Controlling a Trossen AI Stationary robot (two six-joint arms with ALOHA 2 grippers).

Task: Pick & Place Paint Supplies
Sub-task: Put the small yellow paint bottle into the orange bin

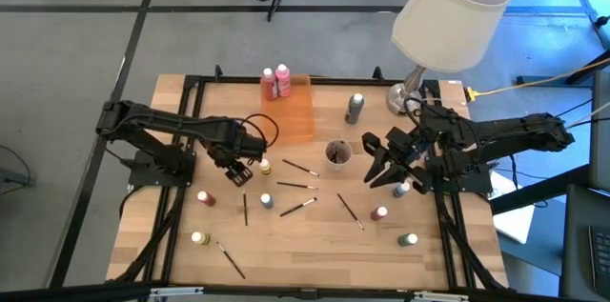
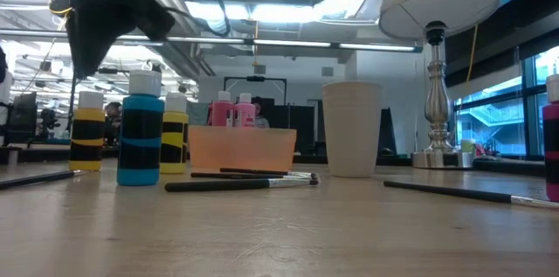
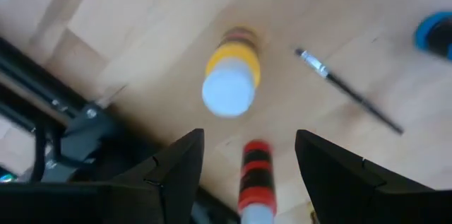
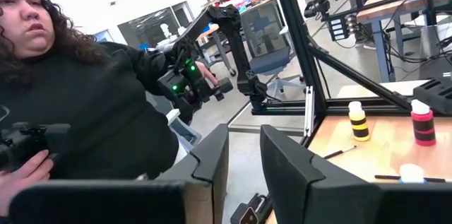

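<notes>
left hand [image 1: 240, 174]: hovering released just beside yellow bottle [image 1: 264, 166] | right hand [image 1: 379, 162]: idling near grey cup [image 1: 337, 153], fingers apart, grasping nothing

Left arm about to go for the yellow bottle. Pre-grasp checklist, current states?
1. Left gripper open and empty: ok.
2. Yellow-banded paint bottle with white cap upright, ahead of the left fingers: ok.
3. Thin dark paintbrush apart from that bottle: ok.
4. Red-banded bottle out of the closing path: cannot tell.
5. Flat translucent orange tray has bare room beside its two pink bottles: ok.
6. Right gripper waits near the round grey cup, off the left arm's path: ok.
</notes>
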